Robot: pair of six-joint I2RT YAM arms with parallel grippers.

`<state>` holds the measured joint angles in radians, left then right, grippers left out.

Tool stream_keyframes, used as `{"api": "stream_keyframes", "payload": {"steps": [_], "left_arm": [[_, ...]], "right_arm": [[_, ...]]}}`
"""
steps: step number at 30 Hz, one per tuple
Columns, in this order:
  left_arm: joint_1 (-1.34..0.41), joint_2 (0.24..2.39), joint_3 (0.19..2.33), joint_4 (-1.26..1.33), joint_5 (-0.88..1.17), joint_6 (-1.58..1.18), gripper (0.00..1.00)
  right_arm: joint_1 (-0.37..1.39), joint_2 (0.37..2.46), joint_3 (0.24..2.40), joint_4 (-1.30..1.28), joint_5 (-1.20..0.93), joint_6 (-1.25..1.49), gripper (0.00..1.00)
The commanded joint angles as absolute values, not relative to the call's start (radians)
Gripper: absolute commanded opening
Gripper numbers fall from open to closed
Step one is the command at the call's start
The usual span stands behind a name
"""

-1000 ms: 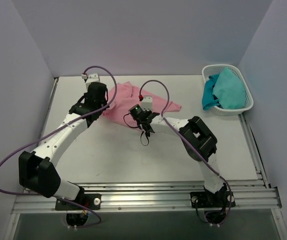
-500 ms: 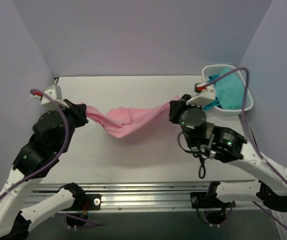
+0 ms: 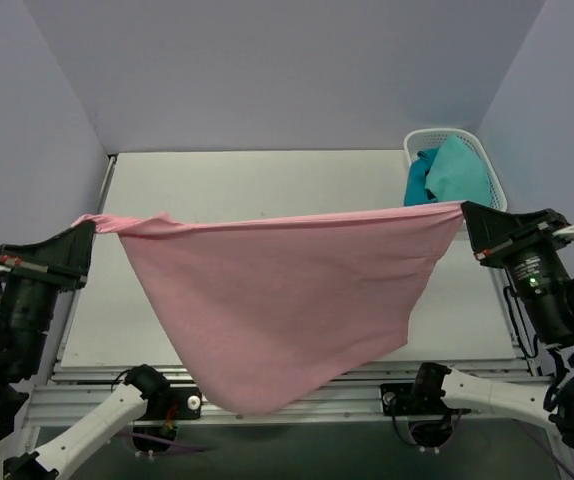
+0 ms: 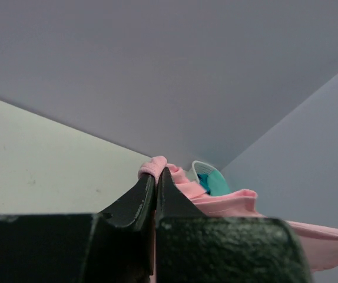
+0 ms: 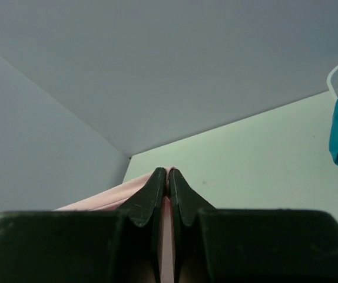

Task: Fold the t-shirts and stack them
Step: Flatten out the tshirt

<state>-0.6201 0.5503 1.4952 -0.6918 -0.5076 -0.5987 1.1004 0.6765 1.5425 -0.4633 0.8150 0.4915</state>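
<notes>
Pink t-shirt: you are looking at the t-shirt (image 3: 277, 300) hanging in the air above the bench (image 3: 267, 180), spread wide from left to right between your two arms. Its top edge is running nearly straight and taut. The rest is drooping into a blunt point toward the near edge, covering much of the near bench in the top view.

Left end effector: your left end effector (image 3: 89, 228) is sitting at the left side of the scene with its fingers pressed together on the shirt's left corner. In the left wrist view a small bunch of pink cloth is poking out just past the fingertips.

Right end effector: your right end effector (image 3: 466, 210) is sitting at the right side, clamping the shirt's right corner. In the right wrist view the jaws are meeting on a thin strip of pink cloth.

Shirt against end effectors: the shirt is spanning the whole gap between them, one corner pinched in each, with its body hanging below and between.

Arms: both are raised close to the top camera, showing at its left and right edges.

Basket: a white lattice basket (image 3: 445, 133) is standing at the far right of the bench, holding teal cloth (image 3: 457, 172). The shirt's right corner is overlapping its near end in the top view, and you cannot tell whether they are touching.
</notes>
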Motion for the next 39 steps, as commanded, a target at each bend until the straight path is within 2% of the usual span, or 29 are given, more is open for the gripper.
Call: {"api": "stream_keyframes", "payload": {"steps": [1,6,10,12,13,14,17,18,22,27,30,33,34,37,38,39], "left_arm": [[-0.589,0.720,1.467,-0.634,-0.529,-0.583,0.02],[-0.591,0.951,1.416,-0.500,-0.540,-0.568,0.02],[-0.577,1.254,1.448,-0.425,-0.538,-0.529,0.02],[-0.552,1.360,1.489,-0.401,-0.523,-0.525,0.02],[-0.510,1.479,1.509,-0.391,-0.500,-0.528,0.02],[-0.483,1.543,1.560,-0.391,-0.447,-0.534,0.02],[-0.396,1.814,1.650,-0.396,-0.365,-0.564,0.02],[-0.378,1.953,1.739,-0.435,-0.353,-0.583,0.02],[-0.348,2.220,1.957,-0.494,-0.368,-0.569,0.02],[-0.281,2.351,2.103,-0.495,-0.328,-0.577,0.02],[-0.265,2.292,2.122,-0.493,-0.443,-0.601,0.02],[-0.253,2.234,2.063,-0.373,-0.396,-0.505,0.11],[-0.236,2.250,2.095,-0.388,-0.375,-0.485,0.14],[-0.203,2.399,2.374,-0.544,-0.318,-0.462,0.14],[-0.195,2.445,2.461,-0.583,-0.267,-0.447,0.18],[-0.192,2.539,2.640,-0.622,-0.256,-0.427,0.27]], "right_arm": [[1.089,0.839,1.496,-0.416,0.909,0.434,0.00],[1.068,1.067,1.388,-0.328,1.011,0.478,0.00],[0.892,1.299,1.358,-0.246,0.846,0.495,0.00],[0.737,1.353,1.327,-0.163,0.708,0.498,0.00],[0.688,1.406,1.309,-0.141,0.668,0.505,0.00],[0.622,1.434,1.304,-0.121,0.628,0.508,0.00],[0.574,1.566,1.331,-0.090,0.644,0.506,0.00],[0.548,1.635,1.351,-0.100,0.693,0.518,0.00],[0.491,1.773,1.423,-0.091,0.756,0.522,0.00],[0.431,1.945,1.592,-0.061,0.772,0.500,0.00],[0.382,2.090,1.725,-0.087,0.770,0.509,0.00],[0.344,2.192,1.866,-0.109,0.753,0.494,0.00],[0.336,2.218,1.903,-0.115,0.753,0.488,0.00],[0.315,2.308,2.069,-0.149,0.773,0.473,0.00],[0.310,2.330,2.109,-0.153,0.776,0.463,0.07],[0.304,2.374,2.149,-0.158,0.776,0.454,0.52]]}}
